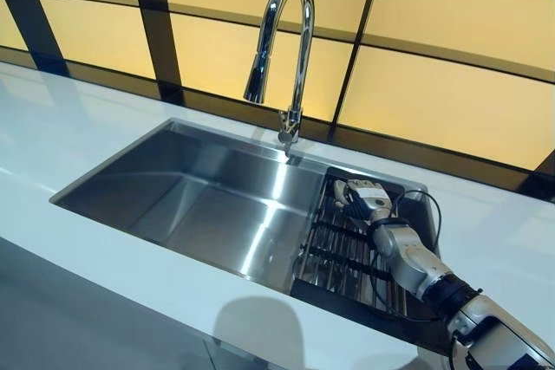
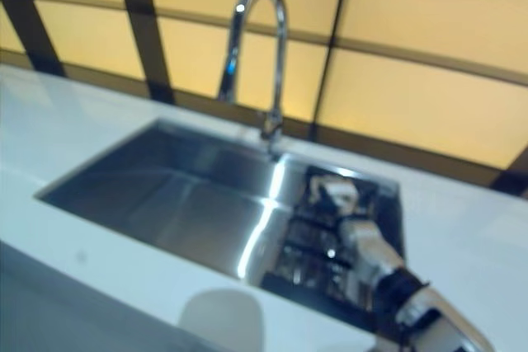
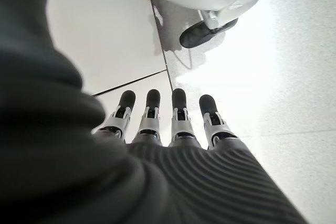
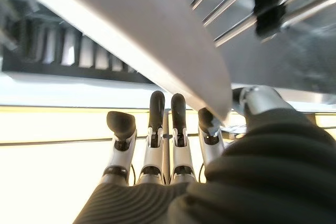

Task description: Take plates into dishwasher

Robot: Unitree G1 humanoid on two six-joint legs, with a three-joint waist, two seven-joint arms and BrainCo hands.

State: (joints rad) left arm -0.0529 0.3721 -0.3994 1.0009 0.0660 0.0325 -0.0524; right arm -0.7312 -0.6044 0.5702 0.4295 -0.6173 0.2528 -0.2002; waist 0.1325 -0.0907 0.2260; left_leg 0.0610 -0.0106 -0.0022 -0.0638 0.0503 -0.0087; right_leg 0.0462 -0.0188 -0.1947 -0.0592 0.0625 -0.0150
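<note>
A white counter [image 1: 78, 140] frames a steel sink [image 1: 199, 201] under a tap [image 1: 290, 49]; its left basin lies open. The right hand [image 1: 368, 201], fingers bent, reaches over the rack [image 1: 338, 253], touching a white plate [image 4: 157, 35] seen only in its wrist view. The left hand [image 3: 163, 124], fingers straight, shows only above floor.

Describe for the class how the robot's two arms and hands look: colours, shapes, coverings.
The right arm is silver-grey with a black band. Each hand, left hand and right hand, has silver fingers with rounded dark tips, and a dark ribbed cover over its palm and thumb side.
</note>
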